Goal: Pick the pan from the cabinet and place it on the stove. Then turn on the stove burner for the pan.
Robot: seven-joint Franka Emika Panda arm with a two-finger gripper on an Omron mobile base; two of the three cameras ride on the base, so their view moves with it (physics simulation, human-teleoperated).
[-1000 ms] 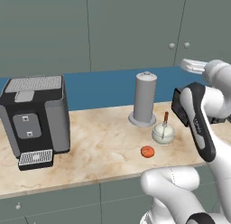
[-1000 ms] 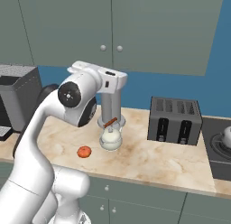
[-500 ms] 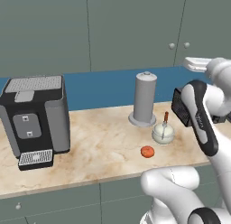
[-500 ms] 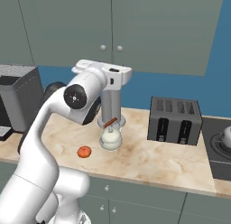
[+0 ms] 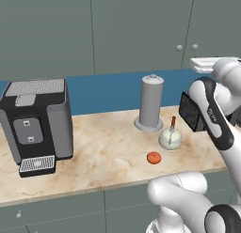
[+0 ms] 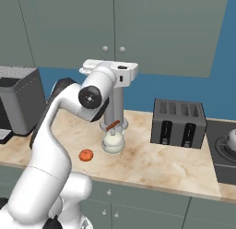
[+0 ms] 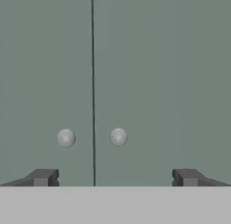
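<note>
Cabinet (image 7: 158,60) doors closed, contents hidden, fingers (image 7: 187,177) spread wide

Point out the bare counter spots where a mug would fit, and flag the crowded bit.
Widest free patch: the counter between the coffee machine and the grey canister. Another lies between the round jar and the toaster. Crowded: canister, jar and orange ball cluster together under the arm.
</note>
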